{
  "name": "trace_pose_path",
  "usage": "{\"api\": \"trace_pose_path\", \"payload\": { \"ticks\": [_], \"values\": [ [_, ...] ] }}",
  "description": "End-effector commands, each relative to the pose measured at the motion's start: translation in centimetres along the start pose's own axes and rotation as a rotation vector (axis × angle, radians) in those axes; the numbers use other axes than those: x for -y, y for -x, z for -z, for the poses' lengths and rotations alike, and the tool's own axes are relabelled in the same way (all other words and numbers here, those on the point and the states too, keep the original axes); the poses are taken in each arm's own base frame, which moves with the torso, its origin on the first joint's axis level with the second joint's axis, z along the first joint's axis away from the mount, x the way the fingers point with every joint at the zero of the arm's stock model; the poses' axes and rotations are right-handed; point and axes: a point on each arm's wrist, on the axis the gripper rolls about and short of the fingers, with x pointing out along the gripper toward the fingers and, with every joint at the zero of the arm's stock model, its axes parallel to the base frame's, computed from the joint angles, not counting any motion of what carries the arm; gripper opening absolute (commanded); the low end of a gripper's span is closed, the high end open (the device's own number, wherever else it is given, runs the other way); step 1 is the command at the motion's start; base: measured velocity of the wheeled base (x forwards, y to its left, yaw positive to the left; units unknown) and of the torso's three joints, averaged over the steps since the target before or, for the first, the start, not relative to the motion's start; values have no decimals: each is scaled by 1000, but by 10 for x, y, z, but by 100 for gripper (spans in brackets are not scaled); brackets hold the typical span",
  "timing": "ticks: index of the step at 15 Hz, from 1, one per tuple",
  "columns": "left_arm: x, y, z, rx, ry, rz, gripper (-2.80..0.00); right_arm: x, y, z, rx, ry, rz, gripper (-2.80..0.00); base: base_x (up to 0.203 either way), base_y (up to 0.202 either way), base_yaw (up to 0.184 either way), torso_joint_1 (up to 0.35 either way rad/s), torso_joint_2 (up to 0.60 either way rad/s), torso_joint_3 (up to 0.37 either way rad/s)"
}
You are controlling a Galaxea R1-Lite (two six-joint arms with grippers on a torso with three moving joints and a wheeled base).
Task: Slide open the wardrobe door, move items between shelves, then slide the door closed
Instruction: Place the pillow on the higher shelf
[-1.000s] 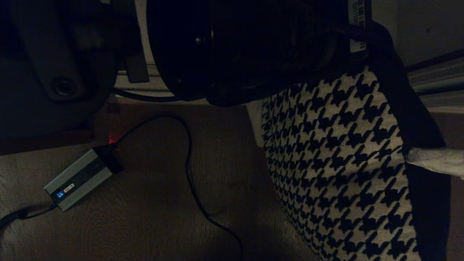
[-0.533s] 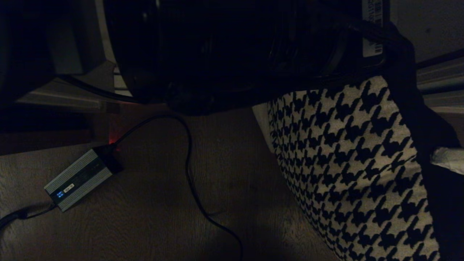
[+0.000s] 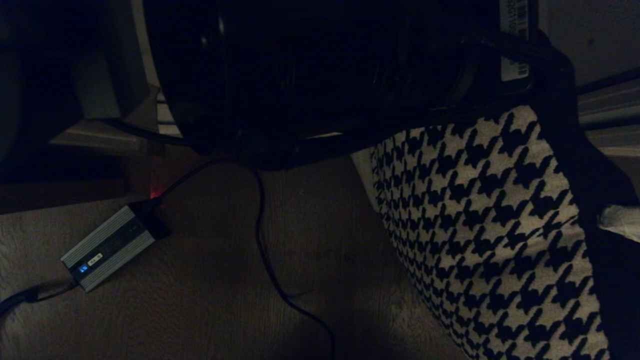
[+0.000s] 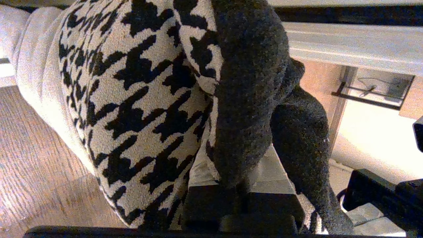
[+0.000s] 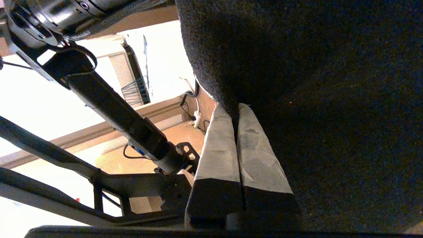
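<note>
Lying on the brown wood floor [image 3: 210, 280] at the left of the head view, a grey power brick [image 3: 107, 247] shows a small blue light, and its black cable [image 3: 265, 260] loops rightward across the boards and runs down out of view. Above it, a large dark part of the robot's own body [image 3: 310, 75] fills the top middle and hides whatever is behind it; pale ribbed metal track [image 3: 607, 115] shows at the far right edge and in strips at the left. The houndstooth cushion [image 3: 490, 225] takes up the right side, hanging tilted over the floor with bare boards open between it and the cable. Its plain black back [image 3: 595, 200] faces right. In the left wrist view the left hand [image 4: 238, 211] is closed tight on a bunched fold of the cushion's black fabric at the cushion's edge, with the houndstooth face bulging to one side and a cream cushion [image 4: 29, 66] pressed against it beyond. A pale rail [image 4: 350, 46] crosses behind the cushion. In the right wrist view the right hand [image 5: 238, 158] is closed, its two pale pads [image 5: 218, 155] squeezed together with only a thin seam between them, pinching the black back fabric, which fills most of that view. Beside it the dark left arm [image 5: 115, 112] slants across a bright background, above dark frame bars [image 5: 59, 155].
</note>
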Motion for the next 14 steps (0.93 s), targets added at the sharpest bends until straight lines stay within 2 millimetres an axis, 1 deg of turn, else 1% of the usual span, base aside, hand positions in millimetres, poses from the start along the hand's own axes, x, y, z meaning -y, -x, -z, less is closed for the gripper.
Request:
{"api": "trace_pose_path", "payload": {
  "ticks": [1, 3, 6, 8, 14],
  "values": [
    [-1, 0, 0, -2, 1, -4, -280, 1, 0, 3, -7, -6, 1, -280, 0, 0, 0, 0, 0, 0],
    [-1, 1, -1, 2, 3, -3, -280, 2, 0, 4, -11, -7, 2, -280, 0, 0, 0, 0, 0, 0],
    [-1, 1, -1, 8, 4, -1, -280, 1, 3, 4, -3, -2, -1, -280, -106, 0, 11, 3, 2, 5],
    [0, 0, -2, 25, 9, 2, -280, 0, 5, 4, 0, 0, -3, -280, 0, 0, 0, 0, 0, 0],
    [-3, -1, 8, -9, -1, -10, -280, 2, 4, 8, -11, -17, 2, -280, 0, 0, 0, 0, 0, 0]
  ]
}}
